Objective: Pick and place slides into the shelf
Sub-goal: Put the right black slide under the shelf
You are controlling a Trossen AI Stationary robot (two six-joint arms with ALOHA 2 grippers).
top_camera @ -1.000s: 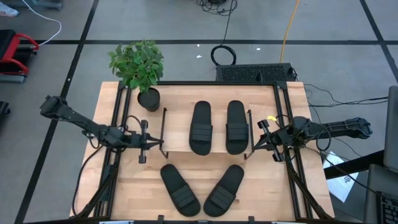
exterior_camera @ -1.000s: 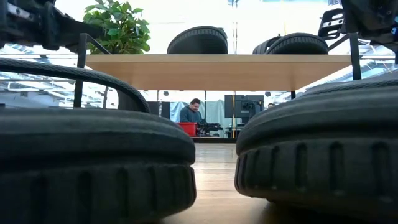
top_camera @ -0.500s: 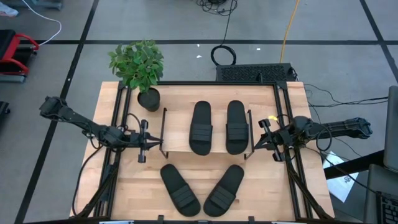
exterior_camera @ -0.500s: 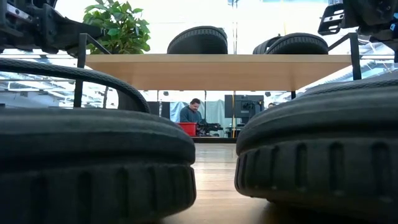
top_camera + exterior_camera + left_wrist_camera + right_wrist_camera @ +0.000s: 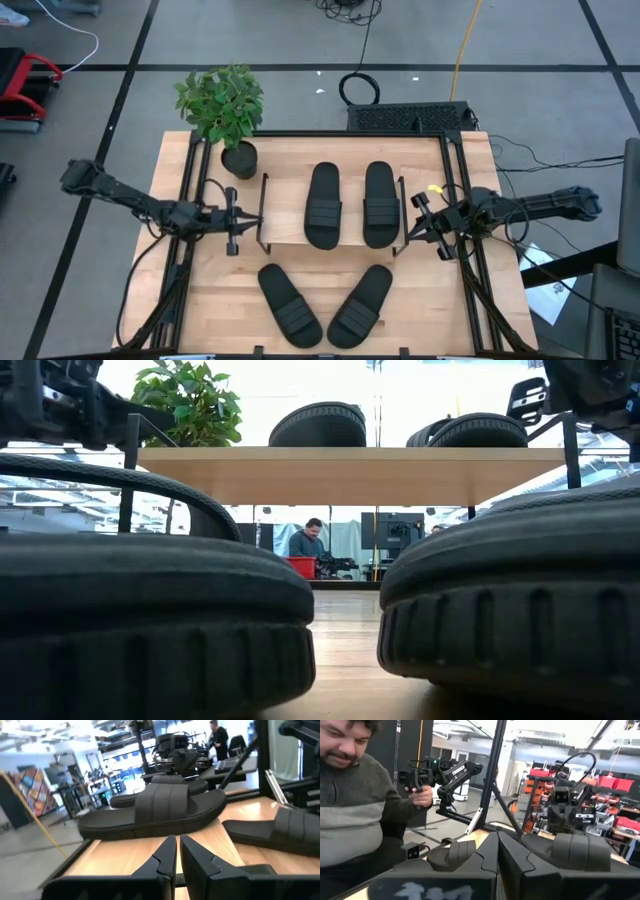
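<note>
Since a second ago, our left gripper (image 5: 238, 219) has edged toward the shelf (image 5: 290, 232), fingers parted a sliver, empty. Right gripper (image 5: 430, 222) sits clenched beside the shelf's other end. Writing on the arm a person holds reads TROSSEN. Two slides (image 5: 322, 205) lie on top, two (image 5: 290, 305) on the table; our low view and both wrist views show a person (image 5: 355, 805).

Both arms are dark, slim and jointed, with thin black cables looping beside them. The right arm (image 5: 540, 207) has a small yellow tag at 10 o'clock of its wrist. Each gripper has two black wedge-shaped fingers (image 5: 162, 860).
</note>
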